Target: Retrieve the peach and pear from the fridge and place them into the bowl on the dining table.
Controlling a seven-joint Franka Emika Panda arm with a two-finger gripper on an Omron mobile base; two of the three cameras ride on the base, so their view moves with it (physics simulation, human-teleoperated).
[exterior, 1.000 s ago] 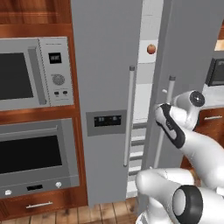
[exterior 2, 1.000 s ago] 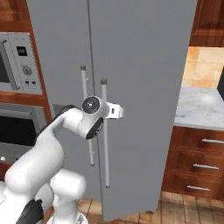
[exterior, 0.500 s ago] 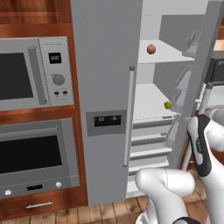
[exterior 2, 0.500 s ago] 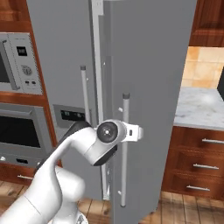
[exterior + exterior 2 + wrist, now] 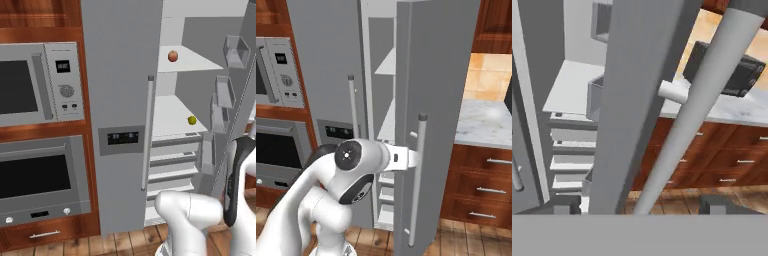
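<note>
The fridge stands with its right door swung wide and its left door closed. On an upper white shelf sits the peach. One shelf lower, near the front edge, lies the pear. My gripper is at the open door's long bar handle; its dark fingertips stand wide apart on either side of the bar without pressing it, so it is open. From the right base view the gripper is level with the upper part of the handle. The bowl and the dining table are out of view.
A microwave and a wall oven sit in wood cabinets left of the fridge. Right of the open door is a marble counter over wooden drawers, with a dark appliance on it. Door bins line the open door's inside.
The right fridge door has swung from nearly closed to wide open, uncovering the shelves, peach and pear. The hand followed the handle outward, and its fingers have spread off the bar.
</note>
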